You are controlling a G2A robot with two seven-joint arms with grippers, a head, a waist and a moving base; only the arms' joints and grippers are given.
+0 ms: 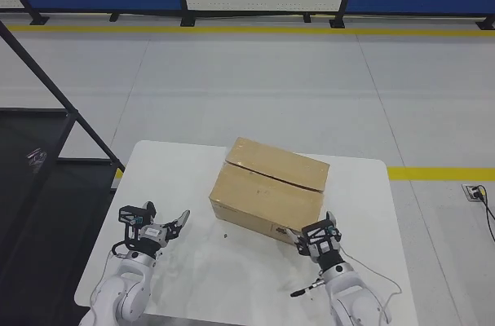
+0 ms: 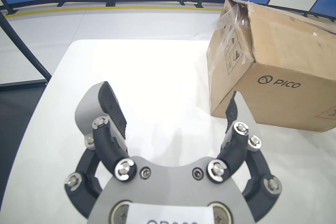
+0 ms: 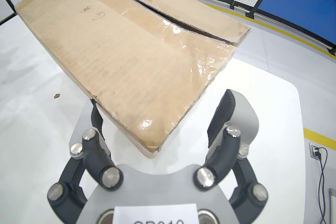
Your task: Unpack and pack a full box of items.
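Both grippers spread wide, nothing held. Left gripper [image 2: 169, 96] hovers over the smooth white table [image 1: 174, 171]. The cardboard box [image 1: 267, 187] sits ahead of it, off toward the right arm's side, apart. Right gripper [image 3: 161, 101] is close up at the box's near corner, which sits between its ribbed black pads [image 3: 219, 114]; I can't tell contact. Box is brown, corrugated, rectangular, flaps shut along a slit seam, with glossy wrinkled tape.
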